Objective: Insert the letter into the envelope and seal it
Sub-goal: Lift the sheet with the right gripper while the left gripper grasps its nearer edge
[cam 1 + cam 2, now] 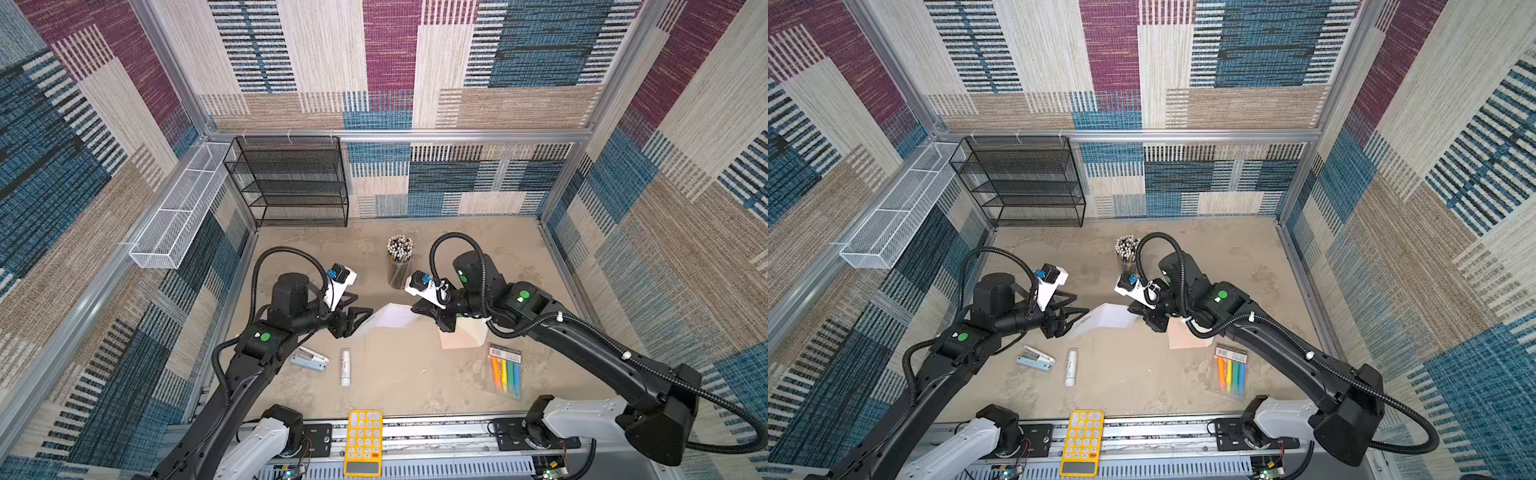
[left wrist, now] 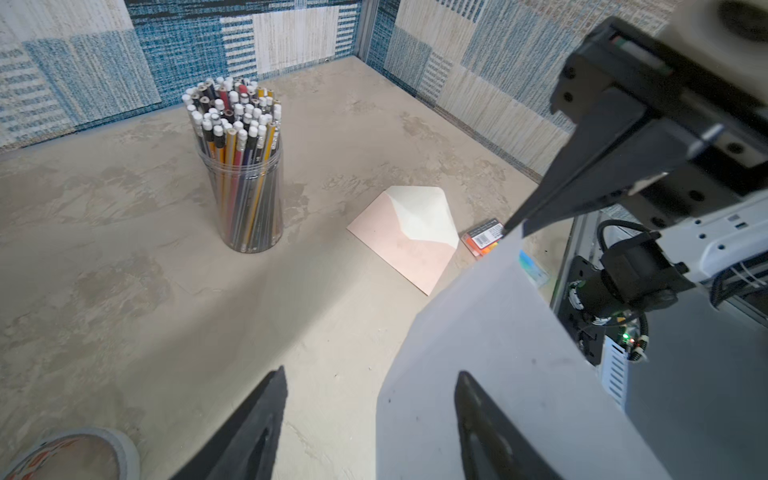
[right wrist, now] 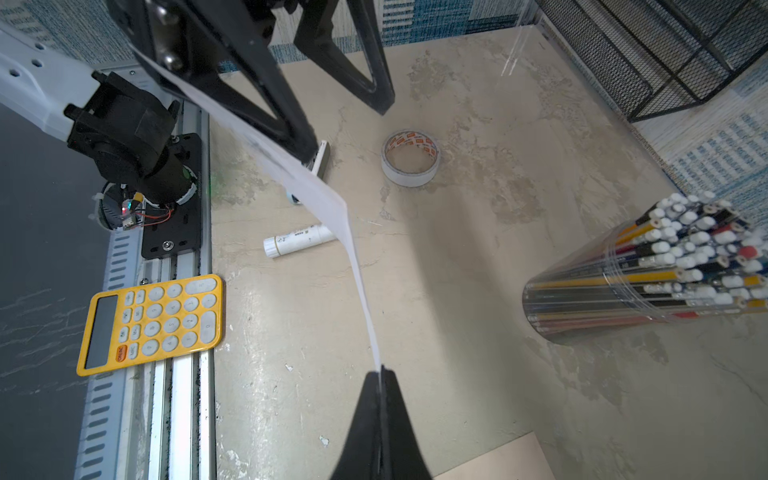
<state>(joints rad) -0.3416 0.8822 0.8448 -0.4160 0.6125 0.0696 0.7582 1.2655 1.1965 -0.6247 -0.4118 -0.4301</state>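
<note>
Right wrist view: the right gripper (image 3: 380, 372) is seen with its two fingers pressed together on one edge of the letter (image 3: 324, 195), which is pinched between them and held clear of the table (image 3: 457, 270). From that pinch the sheet is carried, bowed along its crease, across to the left gripper (image 1: 363, 303). The fingers (image 2: 486, 436) of the left gripper are spread well apart. The paper is laid against one of them only, and nothing is clamped there.

In both top views the two grippers are pointed at each other over the middle of the table, both raised off it. The left arm is reached in from the near left corner, bent at the elbow, with its wrist turned toward the right. The right arm is stretched in from the near right corner, and its wrist is folded back toward the left.

The envelope (image 1: 461, 338) is laid flat on the table with its flap open and the cream inside shown. It is partly hidden beneath the right wrist and is apart from the letter.
</note>
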